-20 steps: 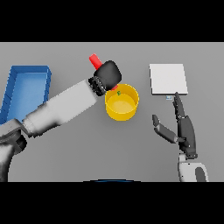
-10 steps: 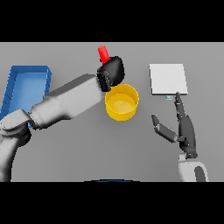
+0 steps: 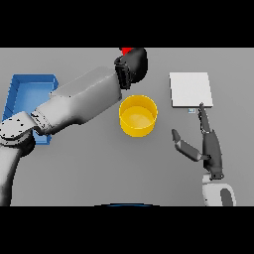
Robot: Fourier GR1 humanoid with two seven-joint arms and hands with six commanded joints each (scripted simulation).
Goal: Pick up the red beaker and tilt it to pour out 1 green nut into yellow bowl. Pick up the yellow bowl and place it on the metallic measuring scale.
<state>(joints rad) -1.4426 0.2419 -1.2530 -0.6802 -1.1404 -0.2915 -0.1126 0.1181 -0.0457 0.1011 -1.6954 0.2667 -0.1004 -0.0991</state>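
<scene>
My left hand point(image 3: 135, 66) is at the far middle of the table, behind the yellow bowl point(image 3: 138, 115), with its fingers curled round the red beaker point(image 3: 127, 50). Only a small red tip of the beaker shows above the hand. The bowl stands upright on the table and I see no nut in it. The metallic measuring scale point(image 3: 191, 89) lies flat to the right of the bowl. My right hand point(image 3: 209, 145) rests open in front of the scale, fingers straight and pointing at it.
A blue tray point(image 3: 20, 92) sits at the left edge, partly hidden behind my left forearm, which stretches across the table from the lower left.
My left hand has carried the red beaker up and farther back, away from above the bowl; less of the beaker shows now. The right hand has not moved.
</scene>
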